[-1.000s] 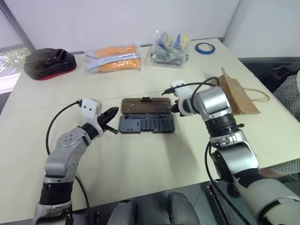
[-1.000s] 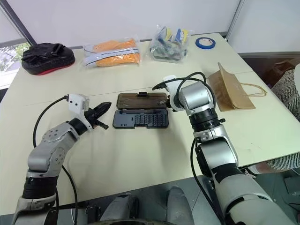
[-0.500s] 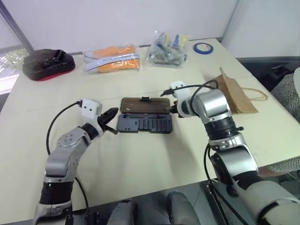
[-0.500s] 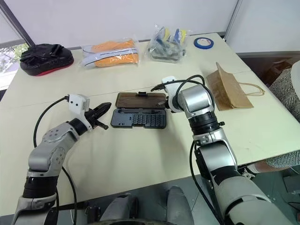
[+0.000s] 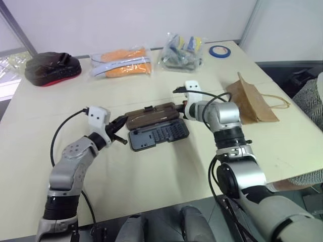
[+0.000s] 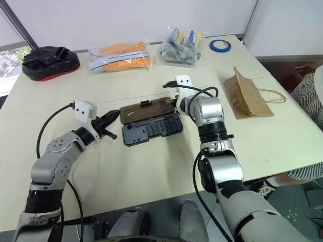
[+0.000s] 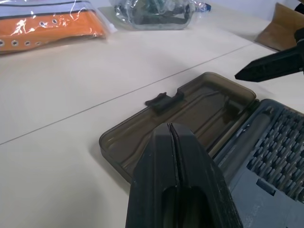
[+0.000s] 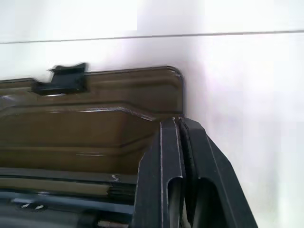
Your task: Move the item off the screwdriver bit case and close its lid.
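**Q:** From the head cameras, where does it all lie, and what could go wrong?

**Me:** The screwdriver bit case (image 5: 157,135) sits mid-table, skewed, its lid (image 5: 151,115) still open and lying flat on the far side. The paper bag (image 5: 250,104) is already off it, well apart on the right. My right gripper (image 6: 177,105), fingers pressed together and empty, is at the lid's right end. My left gripper (image 5: 120,129), likewise closed on nothing, hovers just beside the case's left end. I judge the risk to be this: pushing at one end could spin or slide the case instead of folding the lid.

**Q:** Left wrist view?

**Me:** My closed fingers (image 7: 175,180) point over the lid's near corner; the latch tab (image 7: 160,99) is on its far edge. If the tab doesn't meet the tray squarely, the lid may not catch.

**Q:** Right wrist?

**Me:** Shut fingers (image 8: 178,175) at the lid's edge; whether they touch it I can't tell.

**Q:** Counts?

**Me:** One case, one lid, one bag, one orange packet (image 5: 122,62), one clear bag of oddments (image 5: 182,50), one blue tape roll (image 5: 219,51), one black-and-red pouch (image 5: 53,68).
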Robot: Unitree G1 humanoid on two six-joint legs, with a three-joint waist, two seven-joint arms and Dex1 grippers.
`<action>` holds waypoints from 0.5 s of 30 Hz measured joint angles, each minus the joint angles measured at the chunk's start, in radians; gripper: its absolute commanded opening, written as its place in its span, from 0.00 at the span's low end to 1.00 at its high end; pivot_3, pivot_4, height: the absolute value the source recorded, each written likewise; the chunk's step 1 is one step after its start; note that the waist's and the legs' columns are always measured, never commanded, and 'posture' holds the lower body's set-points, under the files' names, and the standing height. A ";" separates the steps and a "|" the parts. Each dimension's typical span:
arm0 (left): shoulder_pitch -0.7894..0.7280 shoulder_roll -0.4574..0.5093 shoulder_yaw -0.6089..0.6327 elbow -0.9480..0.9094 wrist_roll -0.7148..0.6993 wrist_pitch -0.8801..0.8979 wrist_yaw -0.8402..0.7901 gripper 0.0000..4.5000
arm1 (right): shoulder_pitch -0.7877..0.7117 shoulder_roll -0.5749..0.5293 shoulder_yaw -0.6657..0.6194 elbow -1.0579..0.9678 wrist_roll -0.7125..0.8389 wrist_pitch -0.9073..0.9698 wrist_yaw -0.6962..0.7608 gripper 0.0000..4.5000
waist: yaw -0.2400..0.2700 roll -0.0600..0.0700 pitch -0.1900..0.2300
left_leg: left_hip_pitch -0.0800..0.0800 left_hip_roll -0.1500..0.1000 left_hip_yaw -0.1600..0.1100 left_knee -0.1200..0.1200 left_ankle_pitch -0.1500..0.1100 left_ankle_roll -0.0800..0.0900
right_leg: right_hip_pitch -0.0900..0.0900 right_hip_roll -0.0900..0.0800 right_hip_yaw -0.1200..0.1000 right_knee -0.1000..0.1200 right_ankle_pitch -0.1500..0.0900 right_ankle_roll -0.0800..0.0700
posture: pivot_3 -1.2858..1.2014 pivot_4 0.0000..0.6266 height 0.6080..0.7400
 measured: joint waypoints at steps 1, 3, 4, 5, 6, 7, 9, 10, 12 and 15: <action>0.000 0.000 0.000 0.000 0.000 0.000 0.000 0.00 | 0.000 -0.005 0.016 -0.003 -0.001 -0.006 0.009 0.01 | 0.000 0.000 0.000 | 0.000 0.000 0.000 0.000 0.000 0.000 | 0.000 0.000 0.000 0.000 0.000 0.000 | 0.52 0.24 1.00; 0.000 0.000 0.000 0.000 0.000 0.000 0.000 0.00 | 0.000 -0.008 0.043 -0.007 -0.004 -0.036 0.022 0.01 | 0.000 0.000 0.000 | 0.000 0.000 0.000 0.000 0.000 0.000 | 0.000 0.000 0.000 0.000 0.000 0.000 | 0.52 0.24 1.00; -0.001 0.000 -0.001 0.000 0.000 0.000 0.000 0.00 | 0.000 -0.009 0.056 -0.008 -0.007 -0.050 0.028 0.01 | 0.000 0.000 0.000 | 0.000 0.000 0.000 0.000 0.000 0.000 | 0.000 0.000 0.000 0.000 0.000 0.000 | 0.52 0.24 1.00; -0.002 0.000 -0.003 0.000 0.000 0.000 0.000 0.00 | 0.001 -0.011 0.067 -0.008 -0.009 -0.064 0.034 0.01 | 0.000 0.000 0.000 | 0.000 0.000 0.000 0.000 0.000 0.000 | 0.000 0.000 0.000 0.000 0.000 0.000 | 0.52 0.24 1.00; -0.005 0.000 -0.005 0.000 0.000 0.000 0.000 0.00 | 0.001 -0.014 0.077 -0.008 -0.010 -0.077 0.038 0.01 | 0.001 0.000 0.000 | 0.000 0.000 0.000 0.000 0.000 0.000 | 0.000 0.000 0.000 0.000 0.000 0.000 | 0.52 0.24 1.00; -0.006 0.000 -0.005 0.000 0.000 0.000 0.000 0.00 | 0.001 -0.016 0.082 -0.008 -0.010 -0.084 0.040 0.07 | 0.001 0.000 0.000 | 0.000 0.000 0.000 0.000 0.000 0.000 | 0.000 0.000 0.000 0.000 0.000 0.000 | 0.52 0.24 1.00; -0.011 0.000 -0.008 0.001 0.000 -0.001 0.000 0.00 | 0.001 -0.019 0.090 -0.006 -0.011 -0.097 0.049 0.21 | 0.001 0.000 0.000 | 0.000 0.000 0.000 0.000 0.000 0.000 | 0.000 0.000 0.000 0.000 0.000 0.000 | 0.52 0.24 1.00; -0.015 0.000 -0.012 0.002 0.000 -0.001 -0.001 0.00 | 0.000 -0.023 0.095 0.005 -0.013 -0.113 0.051 0.30 | 0.001 0.000 0.000 | 0.000 0.000 0.000 0.000 0.000 0.000 | 0.000 0.000 0.000 0.000 0.000 0.000 | 0.52 0.24 1.00; -0.020 0.000 -0.017 0.007 0.000 -0.003 -0.002 0.00 | -0.005 -0.028 0.106 0.056 -0.024 -0.152 0.060 0.55 | 0.001 0.000 0.000 | 0.000 0.000 0.000 0.000 0.000 0.000 | 0.000 0.000 0.000 0.000 0.000 0.000 | 0.52 0.24 1.00; -0.025 0.000 -0.021 0.016 0.001 -0.005 -0.002 0.00 | -0.030 -0.031 0.119 0.178 -0.044 -0.219 0.070 0.64 | 0.000 0.000 0.000 | 0.000 0.000 0.000 0.000 0.000 0.000 | 0.000 0.000 0.000 0.000 0.000 0.000 | 0.52 0.24 1.00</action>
